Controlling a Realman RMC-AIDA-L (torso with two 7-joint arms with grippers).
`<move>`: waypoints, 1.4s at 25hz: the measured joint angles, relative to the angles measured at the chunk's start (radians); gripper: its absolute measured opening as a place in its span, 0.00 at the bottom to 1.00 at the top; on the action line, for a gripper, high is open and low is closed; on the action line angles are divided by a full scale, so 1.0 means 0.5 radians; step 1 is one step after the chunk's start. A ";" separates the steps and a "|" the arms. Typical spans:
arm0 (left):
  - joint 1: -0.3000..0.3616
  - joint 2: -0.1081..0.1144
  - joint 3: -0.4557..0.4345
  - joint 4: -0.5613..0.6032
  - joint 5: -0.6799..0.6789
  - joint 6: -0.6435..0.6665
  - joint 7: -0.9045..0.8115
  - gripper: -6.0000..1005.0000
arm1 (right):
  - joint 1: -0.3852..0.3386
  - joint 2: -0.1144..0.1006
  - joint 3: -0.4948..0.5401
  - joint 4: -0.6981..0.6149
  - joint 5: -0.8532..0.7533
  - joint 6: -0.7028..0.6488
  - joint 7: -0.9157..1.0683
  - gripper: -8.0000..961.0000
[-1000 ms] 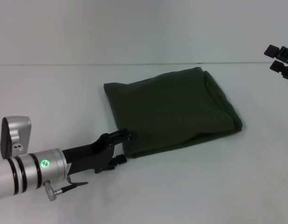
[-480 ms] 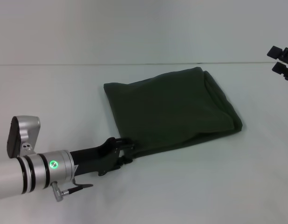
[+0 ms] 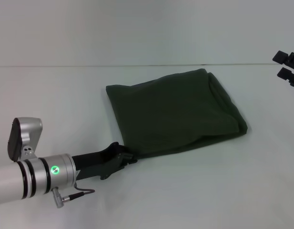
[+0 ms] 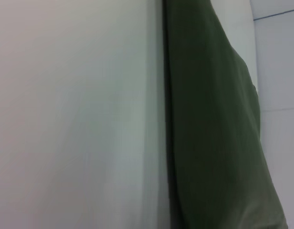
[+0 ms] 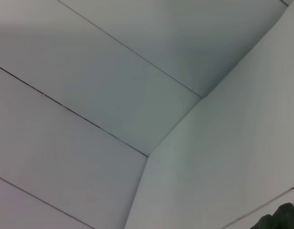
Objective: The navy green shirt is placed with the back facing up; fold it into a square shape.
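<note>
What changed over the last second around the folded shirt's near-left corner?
The left gripper dropped lower and slid along the table toward the navy green shirt, its tip now at the near-left corner. The right gripper edged slightly outward. The shirt's folded shape stayed put.

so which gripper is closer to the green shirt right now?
Left. The left gripper is at the navy green shirt's near left corner; the right gripper sits well off its far right side.

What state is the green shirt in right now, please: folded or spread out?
Folded: the navy green shirt lies as a compact, roughly square bundle, with doubled layers along its right edge and no sleeves showing.
</note>
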 joint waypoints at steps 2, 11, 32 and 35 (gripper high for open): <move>-0.003 0.000 0.003 0.000 0.000 0.018 0.016 0.23 | 0.000 -0.002 0.008 0.009 0.000 0.000 0.000 0.86; 0.079 0.011 -0.010 0.057 0.023 0.205 0.124 0.06 | -0.001 -0.002 0.017 0.017 0.000 -0.003 0.001 0.86; 0.116 0.180 -0.453 0.324 0.670 0.518 0.014 0.05 | 0.000 0.003 -0.006 0.042 -0.019 -0.006 0.001 0.86; 0.160 0.186 -0.454 0.444 0.707 0.592 0.043 0.06 | 0.009 -0.009 -0.024 0.042 -0.072 0.004 0.000 0.86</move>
